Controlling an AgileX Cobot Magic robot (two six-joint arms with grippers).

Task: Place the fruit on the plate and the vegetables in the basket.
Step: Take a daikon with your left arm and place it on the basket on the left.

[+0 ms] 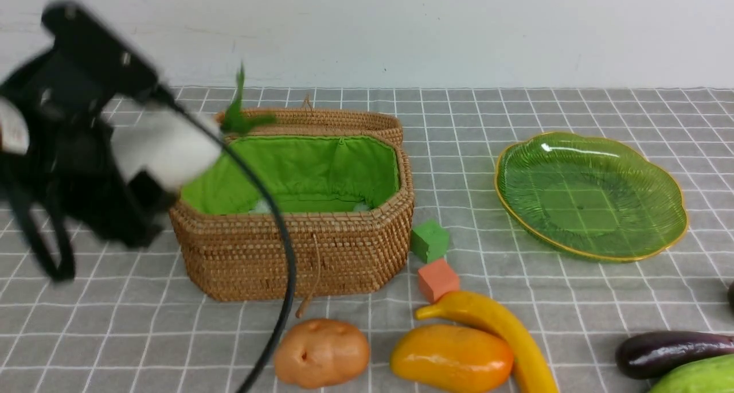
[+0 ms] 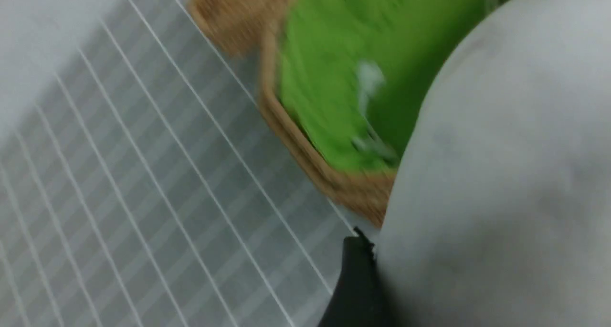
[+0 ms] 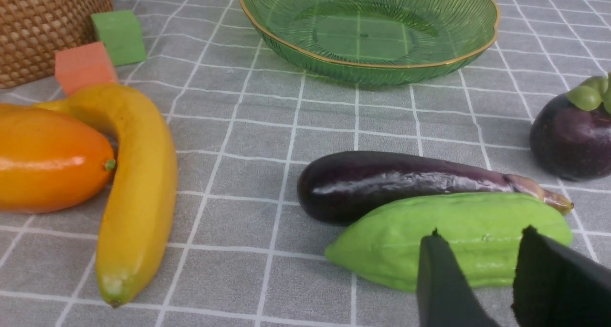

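Observation:
My left gripper (image 1: 146, 178), blurred, is shut on the white radish (image 1: 172, 143), whose green leaves (image 1: 238, 115) reach over the left end of the open basket (image 1: 298, 249). In the left wrist view the radish (image 2: 501, 174) hangs above the basket's rim (image 2: 305, 155). My right gripper (image 3: 479, 234) is open and empty, just short of the cucumber (image 3: 396, 236), beside the eggplant (image 3: 396, 181). The round purple fruit (image 3: 570, 141), banana (image 3: 138, 174) and mango (image 3: 47, 160) lie on the cloth. The potato (image 1: 321, 351) lies before the basket. The plate (image 1: 590, 249) is empty.
A green cube (image 1: 429, 240) and an orange cube (image 1: 437, 278) sit between basket and banana. The left arm's black cable (image 1: 284, 278) hangs across the basket's front. The wall runs behind the table.

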